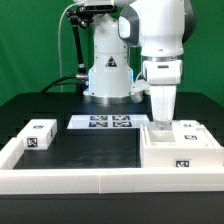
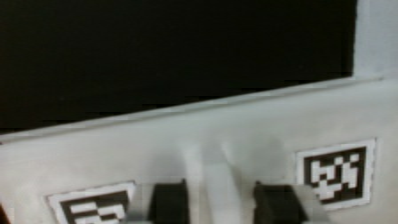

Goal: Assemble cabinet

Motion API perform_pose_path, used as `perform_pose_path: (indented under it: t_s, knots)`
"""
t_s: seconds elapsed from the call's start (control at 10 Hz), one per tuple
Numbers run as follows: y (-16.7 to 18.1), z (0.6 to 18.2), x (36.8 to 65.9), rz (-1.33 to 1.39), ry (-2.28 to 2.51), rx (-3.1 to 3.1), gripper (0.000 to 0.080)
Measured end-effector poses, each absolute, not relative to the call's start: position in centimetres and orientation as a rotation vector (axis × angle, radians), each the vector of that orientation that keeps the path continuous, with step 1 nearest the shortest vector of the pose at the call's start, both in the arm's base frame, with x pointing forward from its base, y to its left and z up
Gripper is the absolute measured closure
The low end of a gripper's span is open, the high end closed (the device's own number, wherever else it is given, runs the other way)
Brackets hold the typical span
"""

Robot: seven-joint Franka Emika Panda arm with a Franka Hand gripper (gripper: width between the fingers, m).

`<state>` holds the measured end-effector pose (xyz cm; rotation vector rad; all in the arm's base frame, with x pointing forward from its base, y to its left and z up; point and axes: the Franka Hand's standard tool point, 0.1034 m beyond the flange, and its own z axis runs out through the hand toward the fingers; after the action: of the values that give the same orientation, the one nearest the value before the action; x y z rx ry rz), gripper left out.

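Observation:
The cabinet (image 1: 186, 148) is a white box with black-and-white tags, lying at the exterior view's right on the black table. My gripper (image 1: 161, 119) points straight down onto its far-left part. In the wrist view the cabinet (image 2: 214, 125) fills the lower half as a white face with two tags. My gripper (image 2: 222, 205) has its two dark fingers (image 2: 169, 203) close on either side of a narrow white ridge of the cabinet and is still closing. The fingertips show at the picture's bottom edge.
A small white tagged cube (image 1: 40, 134) sits at the exterior view's left. The marker board (image 1: 105, 122) lies in front of the robot's base. A raised white rim (image 1: 70, 178) borders the table's front and sides.

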<state>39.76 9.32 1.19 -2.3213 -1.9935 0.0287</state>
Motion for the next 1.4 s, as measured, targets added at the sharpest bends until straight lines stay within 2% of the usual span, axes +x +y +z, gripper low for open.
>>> perform_pose_path:
  t_s: [0.1, 0.5, 1.1, 1.2, 1.4]
  knots:
    - [9.3, 1.2, 39.8, 0.028, -1.994, -2.322, 0.0721]
    - [9.2, 1.9, 40.2, 0.020, -1.996, -2.334, 0.0730]
    - [6.8, 6.8, 42.5, 0.044, -2.016, -2.394, 0.0729]
    - [6.5, 7.2, 42.7, 0.034, -2.013, -2.405, 0.0729]
    - [6.6, 6.8, 42.4, 0.043, -2.009, -2.399, 0.0729]
